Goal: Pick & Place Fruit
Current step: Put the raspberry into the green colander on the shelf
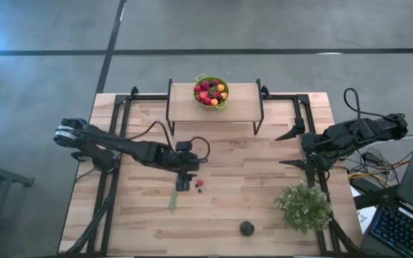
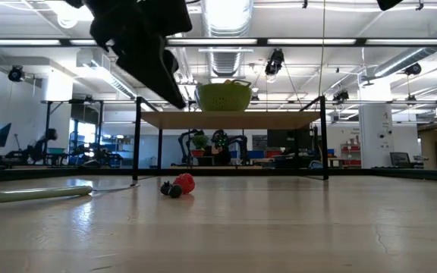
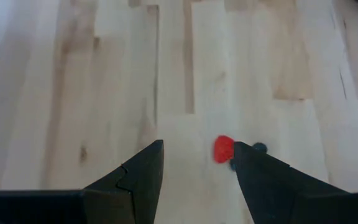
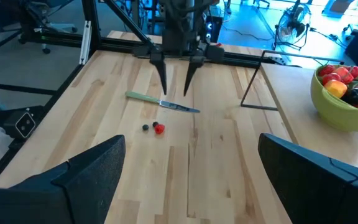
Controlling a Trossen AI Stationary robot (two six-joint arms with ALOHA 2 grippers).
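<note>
A red berry (image 3: 222, 149) and two small dark berries (image 3: 260, 148) lie together on the wooden table (image 1: 264, 208). They also show in the low view, red berry (image 2: 184, 183) and dark berries (image 2: 174, 191). My left gripper (image 3: 197, 149) hangs open above the table, just left of them; the red berry shows beside one fingertip, inside the gap. A bigger dark round fruit (image 1: 247, 228) rests near the front edge. A green bowl (image 1: 211, 92) full of fruit stands on a raised shelf at the back. My right gripper (image 1: 292, 148) waits open at the right.
A slim green-handled knife (image 1: 172, 197) lies flat just in front of the left gripper, left of the berries. A bushy pale-green plant (image 1: 303, 206) stands at the front right. The shelf's thin black legs (image 2: 136, 148) stand on the table's far half.
</note>
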